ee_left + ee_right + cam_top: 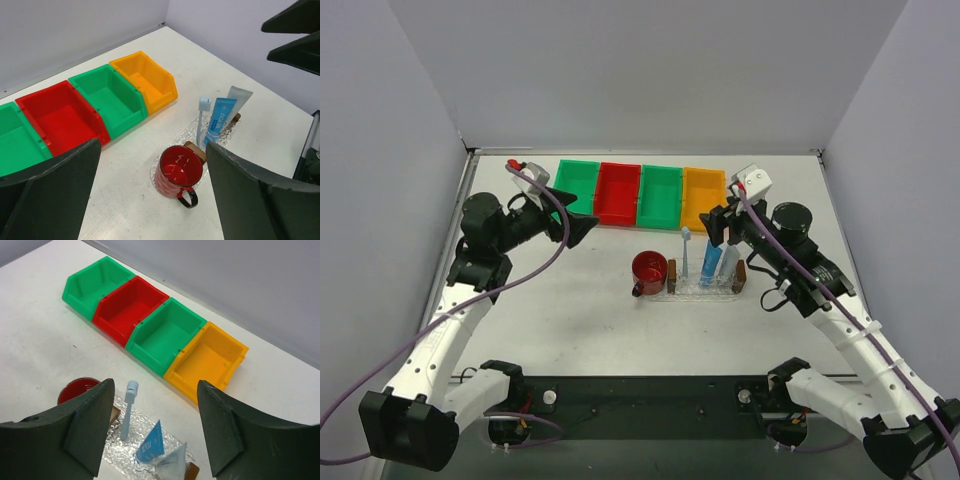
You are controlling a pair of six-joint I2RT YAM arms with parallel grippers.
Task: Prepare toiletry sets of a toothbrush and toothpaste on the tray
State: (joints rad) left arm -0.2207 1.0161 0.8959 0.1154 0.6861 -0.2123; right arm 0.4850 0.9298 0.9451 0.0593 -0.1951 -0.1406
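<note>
Risk: toothbrush (127, 410), blue tube (149, 445) and white tube (172, 460) are standing upright in the tray (120, 455), just below the right gripper (154, 385). A finger dipping or swinging sideways could be toppling them.
Second risk: the cup (649, 268) is sitting below and to that gripper's left, at the tray's end, so a shoved tray could be bumping it.
Right gripper: hovering with jaws spread wide, holding nothing, seemingly touching nothing.
Left gripper (582, 228): also gaping wide and empty, with the tray well off to its right.
</note>
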